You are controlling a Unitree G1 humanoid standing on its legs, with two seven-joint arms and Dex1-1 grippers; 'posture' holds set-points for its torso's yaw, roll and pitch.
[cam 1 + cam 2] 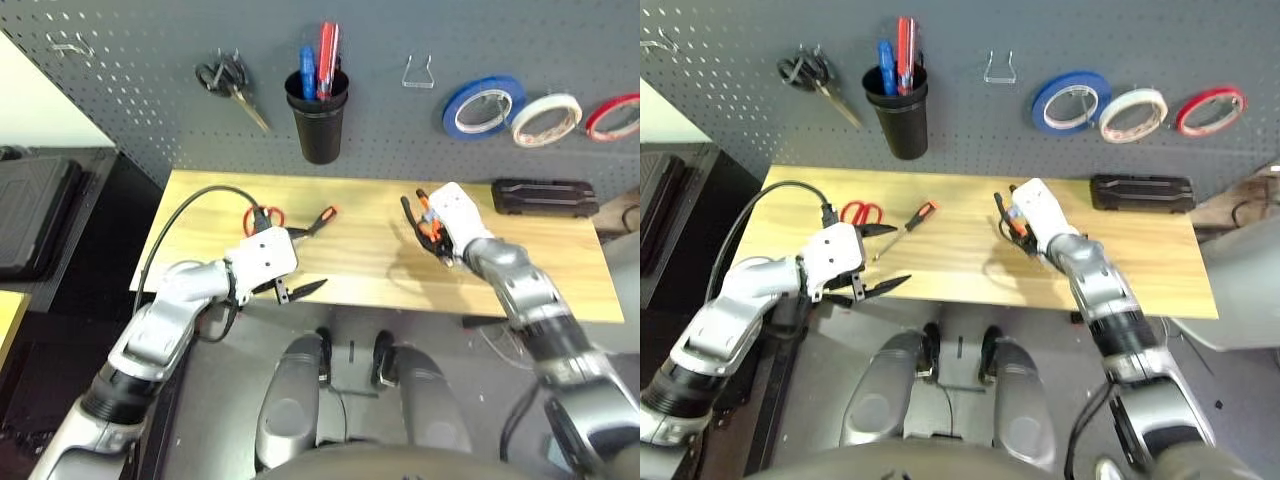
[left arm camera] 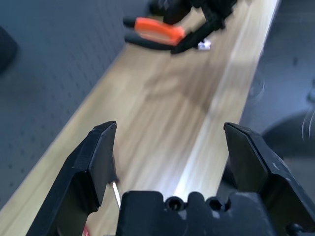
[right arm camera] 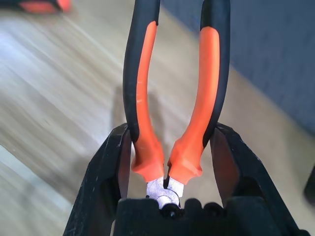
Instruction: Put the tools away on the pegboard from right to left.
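My right gripper [image 1: 427, 228] hovers over the right half of the wooden table [image 1: 370, 270], shut on orange-and-black-handled pliers [image 3: 142, 98]; the fingers [image 3: 110, 162] clamp both handles near the head. My left gripper [image 1: 314, 258] is open at the table's front left, with nothing between its fingers [image 2: 96, 157]. Red-handled scissors [image 1: 263, 217] and a black-and-orange screwdriver [image 1: 322, 218] lie on the table just beyond it. On the dark grey pegboard [image 1: 130, 60], a whitish tape roll [image 1: 546, 118] hangs between a blue roll [image 1: 483, 105] and a red roll [image 1: 612, 115].
Black-handled scissors [image 1: 225, 80] hang on the pegboard at the left, beside a black cup [image 1: 318, 120] holding pens. A bare metal hook [image 1: 418, 72] sits left of the blue roll. A black case [image 1: 545, 197] lies at the table's back right. A dark cabinet [image 1: 50, 215] stands to the left.
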